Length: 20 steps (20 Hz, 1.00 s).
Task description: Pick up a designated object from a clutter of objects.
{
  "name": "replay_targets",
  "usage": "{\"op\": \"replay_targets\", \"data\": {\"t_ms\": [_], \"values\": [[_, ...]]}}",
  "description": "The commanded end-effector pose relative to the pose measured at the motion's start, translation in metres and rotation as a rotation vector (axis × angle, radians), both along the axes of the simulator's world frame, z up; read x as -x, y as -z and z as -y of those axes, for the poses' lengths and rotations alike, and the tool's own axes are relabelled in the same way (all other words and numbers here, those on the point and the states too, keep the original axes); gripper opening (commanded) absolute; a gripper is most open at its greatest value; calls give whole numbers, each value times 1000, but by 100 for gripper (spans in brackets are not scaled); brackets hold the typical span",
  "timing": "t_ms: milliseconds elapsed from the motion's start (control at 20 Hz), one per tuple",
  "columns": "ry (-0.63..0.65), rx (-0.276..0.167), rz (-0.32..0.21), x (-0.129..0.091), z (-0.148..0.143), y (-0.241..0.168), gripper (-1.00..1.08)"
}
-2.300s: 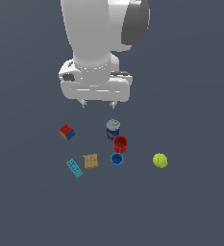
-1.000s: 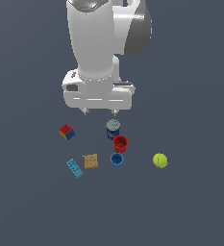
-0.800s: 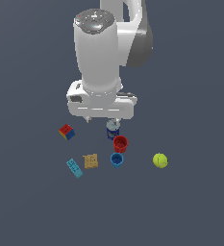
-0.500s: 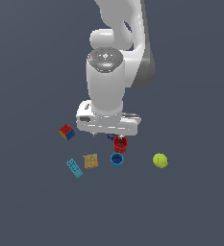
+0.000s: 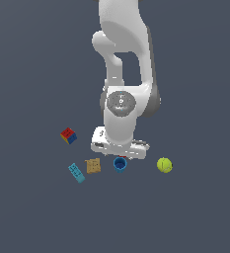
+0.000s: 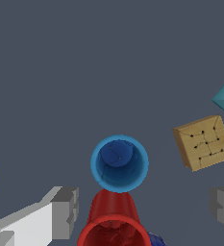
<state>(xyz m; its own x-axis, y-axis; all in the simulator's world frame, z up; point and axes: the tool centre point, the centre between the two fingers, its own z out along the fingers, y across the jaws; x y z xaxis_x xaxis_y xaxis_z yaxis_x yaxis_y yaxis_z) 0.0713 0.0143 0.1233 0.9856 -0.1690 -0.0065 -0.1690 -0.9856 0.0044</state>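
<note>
The small bright blue cup (image 5: 120, 164) stands upright among the clutter, just in front of my hand in the exterior view. In the wrist view the blue cup (image 6: 119, 163) shows its open mouth, with the larger red cup (image 6: 114, 223) touching or nearly touching it. My gripper (image 6: 143, 207) is open and empty, low over the objects; its fingers (image 6: 65, 211) stand wide apart on either side of the red cup, not around the blue cup. In the exterior view the gripper (image 5: 120, 154) hides the red cup and the can.
Tan wooden block (image 5: 93, 166) and light-blue brick (image 5: 76, 173) lie at the exterior view's left of the blue cup, with the multicoloured cube (image 5: 68, 135) further back. Tennis ball (image 5: 164, 165) lies at its right. A dark blue sliver of the can (image 6: 154, 239) shows beside the red cup.
The arm has come down from high above the clutter to just over it and has turned. The objects have not moved. The hand now covers the red cup and the can in the exterior view.
</note>
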Motion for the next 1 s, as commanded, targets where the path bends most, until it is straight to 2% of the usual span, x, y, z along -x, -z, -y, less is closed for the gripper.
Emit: {"op": "replay_targets", "data": {"t_ms": [0,650,950], "values": [[11,-1,4,-3,-5,14,100],[22,-3,5,-5,-10,38,100],[24,-3,7,-4,-10,67,100]]}}
